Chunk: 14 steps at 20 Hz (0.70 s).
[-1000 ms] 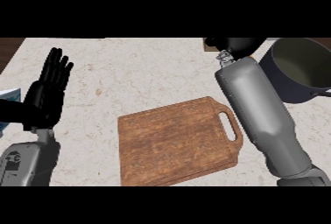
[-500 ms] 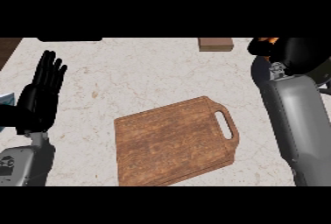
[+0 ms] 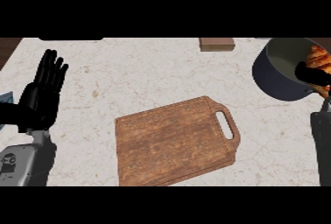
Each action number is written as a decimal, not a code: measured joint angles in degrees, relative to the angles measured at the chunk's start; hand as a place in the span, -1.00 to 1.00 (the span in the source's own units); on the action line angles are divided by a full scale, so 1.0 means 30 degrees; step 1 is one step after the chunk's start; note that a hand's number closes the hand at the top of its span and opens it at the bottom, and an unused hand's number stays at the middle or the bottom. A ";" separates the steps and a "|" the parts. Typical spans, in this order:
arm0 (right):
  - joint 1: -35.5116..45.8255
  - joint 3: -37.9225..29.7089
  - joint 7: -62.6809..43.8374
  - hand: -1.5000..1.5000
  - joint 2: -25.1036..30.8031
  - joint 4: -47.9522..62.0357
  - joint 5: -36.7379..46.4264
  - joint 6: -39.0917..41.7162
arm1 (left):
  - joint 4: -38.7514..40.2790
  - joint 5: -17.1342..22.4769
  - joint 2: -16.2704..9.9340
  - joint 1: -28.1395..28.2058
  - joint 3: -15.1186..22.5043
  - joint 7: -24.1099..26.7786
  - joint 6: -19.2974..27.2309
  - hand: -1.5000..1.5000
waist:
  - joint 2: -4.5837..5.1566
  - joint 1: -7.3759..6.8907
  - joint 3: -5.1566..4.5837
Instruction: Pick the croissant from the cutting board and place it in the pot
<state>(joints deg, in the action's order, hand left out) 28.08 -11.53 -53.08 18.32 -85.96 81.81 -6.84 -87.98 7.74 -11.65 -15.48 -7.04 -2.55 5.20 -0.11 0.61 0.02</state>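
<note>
The croissant (image 3: pixel 318 56) shows over the inside of the dark blue pot (image 3: pixel 275 76) at the counter's far right. My right hand (image 3: pixel 313 78) is at the view's right edge, over the pot's rim, its fingers curled against the croissant's lower side. The hand hides part of the pastry. The wooden cutting board (image 3: pixel 174 140) lies in the middle of the counter with nothing on it, its handle slot pointing right. My left hand (image 3: pixel 40 98) rests open at the left edge, fingers up.
A small brown block (image 3: pixel 216 43) sits at the counter's back edge, left of the pot. The pale marble counter (image 3: pixel 142 74) stretches between the board and the back edge.
My right hand has carried the croissant to the right, over the pot's opening. More of the pastry and of the pot shows now. The left hand has stayed open.
</note>
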 measured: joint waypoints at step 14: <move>-0.1389 -0.3877 0.3907 -1.00 0.1275 0.4690 -0.5186 -0.3055 | 0.0072 -0.0106 0.0180 -0.0228 -0.0028 0.0011 -0.0236 0.00 | -0.0121 -0.0221 -0.0191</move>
<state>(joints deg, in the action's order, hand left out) 23.91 -23.16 -41.36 22.15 -71.89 66.25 -16.00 -87.77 7.42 -11.11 -16.16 -7.12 -2.52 4.49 -0.48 -0.05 -0.55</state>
